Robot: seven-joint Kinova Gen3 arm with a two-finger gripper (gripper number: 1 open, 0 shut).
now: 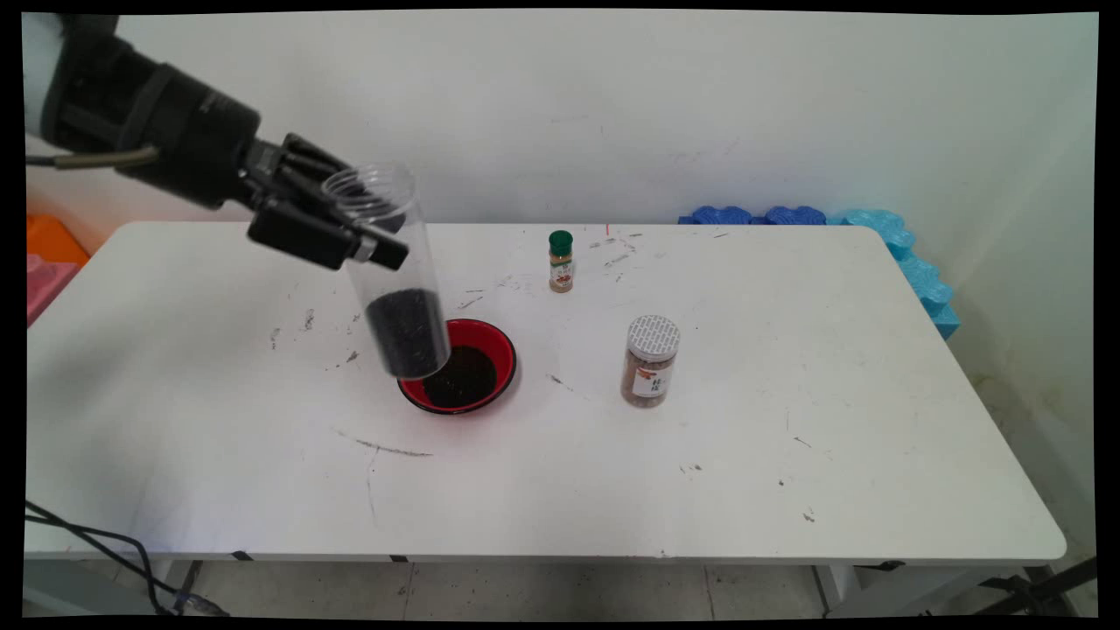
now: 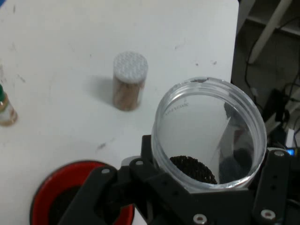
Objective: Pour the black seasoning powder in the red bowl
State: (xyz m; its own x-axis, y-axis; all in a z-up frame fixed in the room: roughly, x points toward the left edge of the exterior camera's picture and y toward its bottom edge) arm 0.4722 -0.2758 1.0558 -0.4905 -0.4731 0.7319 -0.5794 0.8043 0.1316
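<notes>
Gripper: your gripper [image 1: 350, 229] is clamped around the upper part of a clear open jar [image 1: 395, 289].
Jar: you hold it slightly tilted, dark grains settled at its bottom, above the left rim of the red bowl [image 1: 499, 346].
Bowl: dark grains inside.
Nearby: a white-lidded jar [image 1: 650, 360] right of the bowl; a green-capped bottle [image 1: 561, 261] farther back.
Table: white table [image 1: 700, 490], scuffed.

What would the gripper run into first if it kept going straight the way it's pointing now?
The gripper, shut on the clear jar, points down and rightward. Likely first contact is the white-lidded jar, though depth is unclear.
</notes>
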